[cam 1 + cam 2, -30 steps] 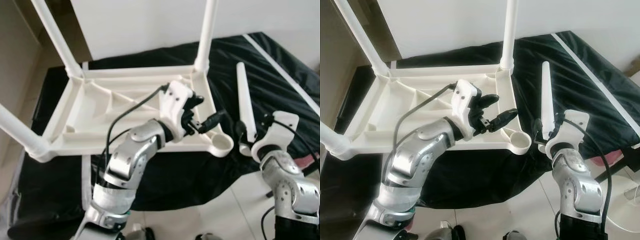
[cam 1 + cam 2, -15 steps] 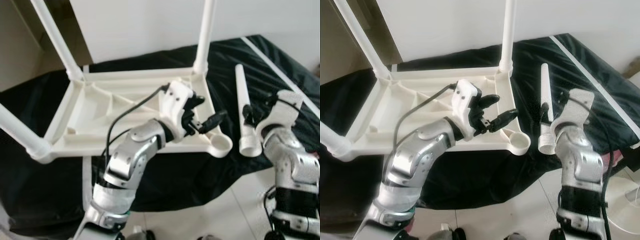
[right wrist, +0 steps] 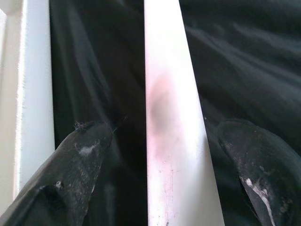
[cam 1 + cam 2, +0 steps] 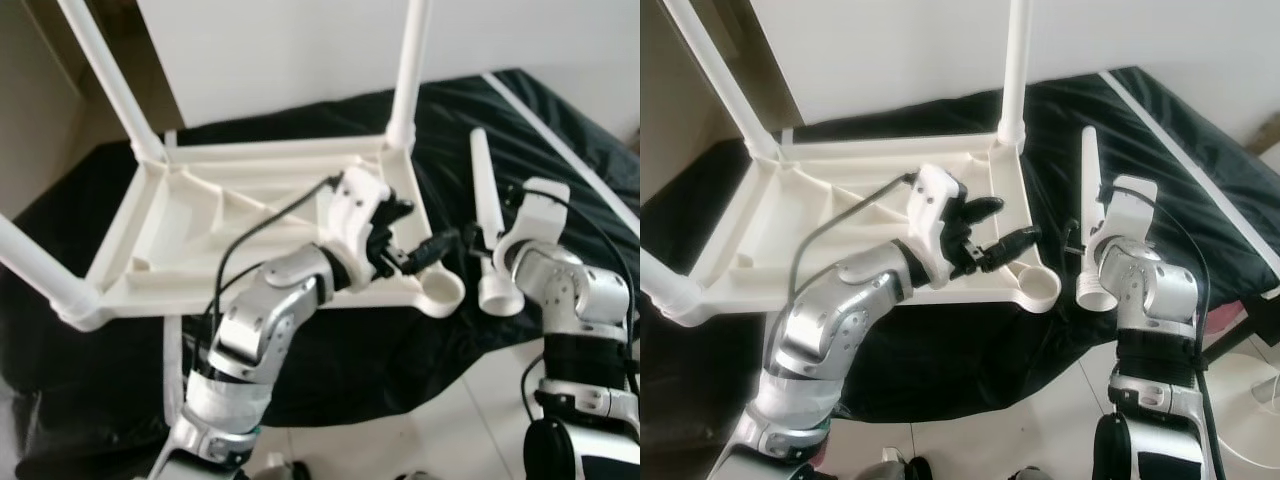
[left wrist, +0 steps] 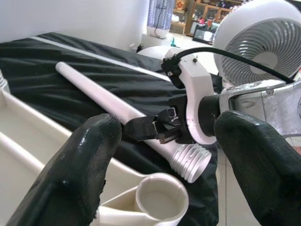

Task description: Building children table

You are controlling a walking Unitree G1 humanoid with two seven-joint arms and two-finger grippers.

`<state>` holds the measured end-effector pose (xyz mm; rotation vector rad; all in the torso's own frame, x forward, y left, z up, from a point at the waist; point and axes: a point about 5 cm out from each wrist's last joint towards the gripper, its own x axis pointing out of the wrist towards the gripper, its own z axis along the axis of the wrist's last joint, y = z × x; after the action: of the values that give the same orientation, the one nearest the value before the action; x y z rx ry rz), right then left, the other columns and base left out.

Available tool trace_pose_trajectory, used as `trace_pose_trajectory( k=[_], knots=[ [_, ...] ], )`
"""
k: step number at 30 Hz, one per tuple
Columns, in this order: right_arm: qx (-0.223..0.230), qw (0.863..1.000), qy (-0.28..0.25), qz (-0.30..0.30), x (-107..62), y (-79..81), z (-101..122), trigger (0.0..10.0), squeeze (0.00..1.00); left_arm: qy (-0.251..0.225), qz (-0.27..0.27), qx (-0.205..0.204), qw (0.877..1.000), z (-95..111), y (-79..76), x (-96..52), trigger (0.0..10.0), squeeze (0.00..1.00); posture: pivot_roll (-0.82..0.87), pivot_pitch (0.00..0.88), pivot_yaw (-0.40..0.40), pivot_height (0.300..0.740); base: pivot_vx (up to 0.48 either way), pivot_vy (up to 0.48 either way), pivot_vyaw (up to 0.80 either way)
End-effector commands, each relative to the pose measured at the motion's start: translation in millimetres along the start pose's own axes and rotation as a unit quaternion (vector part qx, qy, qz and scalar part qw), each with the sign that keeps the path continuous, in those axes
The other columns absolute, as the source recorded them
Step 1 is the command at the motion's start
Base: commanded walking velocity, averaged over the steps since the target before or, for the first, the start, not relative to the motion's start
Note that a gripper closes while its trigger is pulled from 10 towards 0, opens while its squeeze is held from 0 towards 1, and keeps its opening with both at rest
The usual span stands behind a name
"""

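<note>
1. Head views: a white plastic table (image 4: 250,230) is seen lying upside down on a black cloth (image 4: 560,150). Three legs are already fitted and stand up from its corners, one of them at the far right corner (image 4: 412,60). The near right corner socket (image 4: 440,290) is empty. The fourth leg (image 4: 484,205) lies loose on the cloth just beside that socket, its threaded end towards the robot. So the build is judged mostly done, with one leg left to be lifted, stood in the socket and screwed home

2. Head views, grippers: the left gripper (image 4: 990,235) is held over the table's near right edge with its fingers spread and nothing between them. The right gripper (image 4: 478,240) is lowered at the lower part of the loose leg; from here it cannot be told whether the leg is gripped

3. Left wrist view: what the head views leave unclear is shown here. The thread on the leg's end (image 5: 190,162) is plain, the open socket (image 5: 162,197) lies just below it, and the right gripper's black fingers (image 5: 148,129) are seen set around the leg

4. Right wrist view: the leg (image 3: 171,122) is seen running between the two fingers (image 3: 70,169), with a gap on each side, so the grip is open and not yet closed. A table edge (image 3: 33,84) lies alongside
</note>
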<state>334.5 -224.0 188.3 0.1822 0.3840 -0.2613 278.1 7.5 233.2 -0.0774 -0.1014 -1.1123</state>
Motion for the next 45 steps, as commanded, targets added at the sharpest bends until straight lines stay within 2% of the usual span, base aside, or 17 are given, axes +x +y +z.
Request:
trace_pose_trajectory(
  k=[1,10,21,27,32,35,38,39,40,41,42,45],
  knots=[
    [0.010,1.000,0.023,-0.004,3.3,0.3,-2.0,10.0,0.00,0.002,-0.005,0.000,1.000,0.5,-2.7,-1.7,10.0,0.00,-0.04,0.126,0.070,0.740,0.000,0.000,0.00],
    [0.018,0.998,0.057,-0.029,15.6,-7.2,10.3,10.0,0.00,0.007,-0.003,-0.004,1.000,0.3,-2.1,-3.4,10.0,0.00,-0.03,0.126,0.076,0.740,0.000,0.000,0.00],
    [0.039,0.996,0.074,-0.016,29.9,-1.6,13.4,10.0,0.00,0.013,-0.004,-0.009,1.000,1.2,-2.2,-5.2,10.0,0.00,-0.02,0.124,0.087,0.740,0.000,0.000,0.00],
    [0.052,0.993,0.104,-0.002,39.0,3.3,4.9,10.0,0.00,0.017,-0.002,-0.010,1.000,1.4,-2.4,-6.3,10.0,0.00,0.00,0.123,0.088,0.740,0.000,0.000,0.00],
    [0.033,0.991,0.128,-0.001,39.3,6.8,-3.4,10.0,0.00,0.017,0.003,-0.010,1.000,1.7,-2.0,-7.3,10.0,0.00,0.00,0.121,0.083,0.740,0.000,0.000,0.00],
    [0.040,0.986,0.165,-0.008,39.2,4.8,-15.4,10.0,0.00,0.016,0.006,-0.010,1.000,2.7,-1.5,-7.0,10.0,0.00,0.01,0.116,0.077,0.740,0.000,0.000,0.00],
    [0.042,0.983,0.176,-0.010,38.9,3.8,-19.1,10.0,0.00,0.016,0.006,-0.010,1.000,3.1,-1.3,-6.9,10.0,0.00,0.01,0.112,0.077,0.740,0.000,0.000,0.00],
    [0.038,0.982,0.185,-0.016,39.4,1.6,-22.5,9.3,0.00,0.015,0.007,-0.009,1.000,3.7,-0.8,-6.8,10.0,0.00,0.01,0.106,0.074,0.740,0.000,0.000,0.00],
    [0.038,0.980,0.197,-0.020,39.4,-1.7,-26.2,4.7,0.00,0.014,0.008,-0.008,1.000,4.8,0.0,-6.6,10.0,0.00,0.00,0.102,0.072,0.740,0.000,0.000,0.00],
    [0.038,0.980,0.197,-0.020,39.4,-1.7,-26.2,4.7,0.00,0.014,0.008,-0.008,1.000,4.8,0.0,-6.6,10.0,0.00,0.00,0.102,0.072,0.740,0.000,0.000,0.00],
    [0.042,0.977,0.207,-0.025,39.2,-4.7,-29.2,3.4,0.00,0.013,0.009,-0.007,1.000,5.7,0.7,-6.4,10.0,0.00,0.00,0.100,0.072,0.740,0.000,0.000,0.00],
    [0.045,0.974,0.223,-0.025,40.2,-8.2,-32.6,3.3,0.00,0.012,0.010,-0.006,1.000,6.8,1.7,-5.6,10.0,0.00,0.00,0.093,0.071,0.740,0.000,0.000,0.00]
  ],
)
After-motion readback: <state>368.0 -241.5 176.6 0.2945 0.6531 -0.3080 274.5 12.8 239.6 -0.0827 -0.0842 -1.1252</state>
